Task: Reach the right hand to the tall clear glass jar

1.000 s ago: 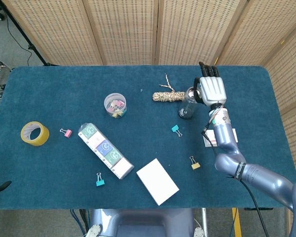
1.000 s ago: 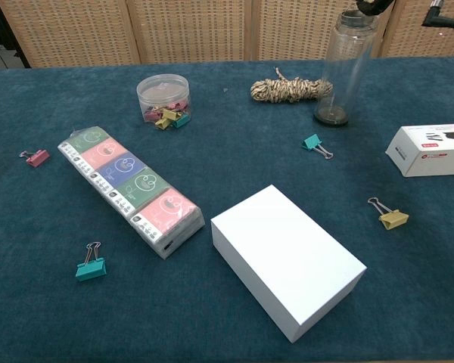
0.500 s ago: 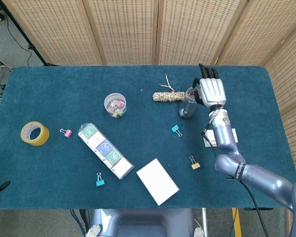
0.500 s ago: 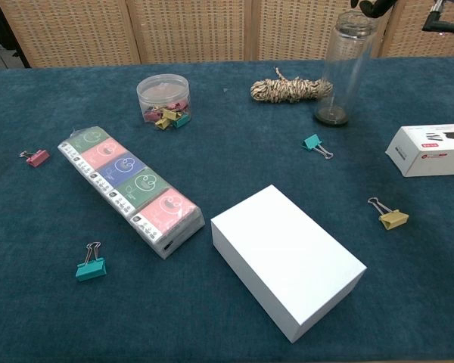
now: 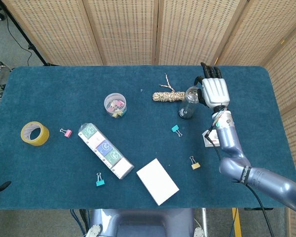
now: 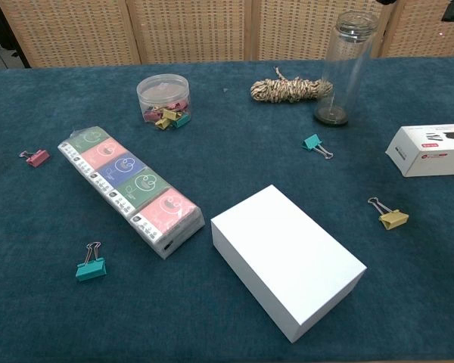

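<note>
A tall clear glass jar (image 5: 188, 102) stands upright toward the bench's far right corner, beside a twine bundle (image 5: 166, 95). The right hand (image 5: 214, 90) hovers just beside its rim, fingers spread (holding nothing). The hand is opening and drawing away from the jar.

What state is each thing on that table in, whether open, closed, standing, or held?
Jar: upright, no lid, empty, not held.
Right hand: open, fingers straight, beside the jar's top.
Tub: closed, binder clips inside.
Twine: wound in a bundle, lying flat.
Tape roll: lying flat.
White box: closed, flat.
Tissue packs: wrapped, lying flat.
Loose clips: lying on the cloth.
</note>
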Controlling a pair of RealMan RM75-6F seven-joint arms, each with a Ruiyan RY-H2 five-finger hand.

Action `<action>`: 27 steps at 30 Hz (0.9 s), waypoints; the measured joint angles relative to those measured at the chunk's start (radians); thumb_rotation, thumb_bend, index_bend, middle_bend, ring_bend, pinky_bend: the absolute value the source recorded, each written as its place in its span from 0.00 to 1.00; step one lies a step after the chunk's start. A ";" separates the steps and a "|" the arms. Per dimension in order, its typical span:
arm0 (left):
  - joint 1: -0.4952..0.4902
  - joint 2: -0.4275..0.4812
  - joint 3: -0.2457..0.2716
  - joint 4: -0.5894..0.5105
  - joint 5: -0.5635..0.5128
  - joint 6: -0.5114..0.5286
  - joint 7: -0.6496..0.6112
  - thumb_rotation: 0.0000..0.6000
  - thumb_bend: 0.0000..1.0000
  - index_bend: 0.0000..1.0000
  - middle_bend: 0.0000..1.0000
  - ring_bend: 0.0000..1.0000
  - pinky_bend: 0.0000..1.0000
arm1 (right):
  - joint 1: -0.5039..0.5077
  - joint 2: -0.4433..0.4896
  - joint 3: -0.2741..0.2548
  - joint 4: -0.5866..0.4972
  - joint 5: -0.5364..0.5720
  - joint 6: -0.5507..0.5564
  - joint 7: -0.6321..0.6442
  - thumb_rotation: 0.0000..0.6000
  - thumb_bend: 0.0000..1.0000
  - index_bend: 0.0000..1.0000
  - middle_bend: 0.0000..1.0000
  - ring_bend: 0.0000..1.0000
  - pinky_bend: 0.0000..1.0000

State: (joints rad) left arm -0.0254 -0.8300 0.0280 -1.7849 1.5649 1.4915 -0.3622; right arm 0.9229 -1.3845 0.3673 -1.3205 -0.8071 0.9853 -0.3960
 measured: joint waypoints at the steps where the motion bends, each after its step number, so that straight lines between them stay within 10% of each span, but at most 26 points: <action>1: 0.000 0.000 0.000 0.000 -0.001 -0.001 0.000 1.00 0.11 0.00 0.00 0.00 0.00 | -0.013 0.015 -0.005 -0.021 -0.021 0.016 0.006 1.00 0.61 0.36 0.00 0.00 0.00; 8: -0.001 -0.002 0.001 -0.002 0.000 -0.002 0.008 1.00 0.11 0.00 0.00 0.00 0.00 | -0.145 0.113 -0.063 -0.142 -0.187 0.130 0.104 1.00 0.55 0.21 0.00 0.00 0.00; 15: 0.004 -0.009 0.000 -0.005 0.002 0.011 0.040 1.00 0.10 0.00 0.00 0.00 0.00 | -0.332 0.197 -0.177 -0.207 -0.366 0.279 0.252 1.00 0.12 0.04 0.00 0.00 0.00; 27: 0.006 -0.030 0.001 -0.016 0.003 0.013 0.116 1.00 0.08 0.00 0.00 0.00 0.00 | -0.614 0.261 -0.355 -0.248 -0.576 0.503 0.441 1.00 0.00 0.00 0.00 0.00 0.00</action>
State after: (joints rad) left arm -0.0190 -0.8602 0.0286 -1.8012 1.5677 1.5042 -0.2462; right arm 0.3090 -1.1239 0.0120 -1.5686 -1.3832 1.4880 0.0445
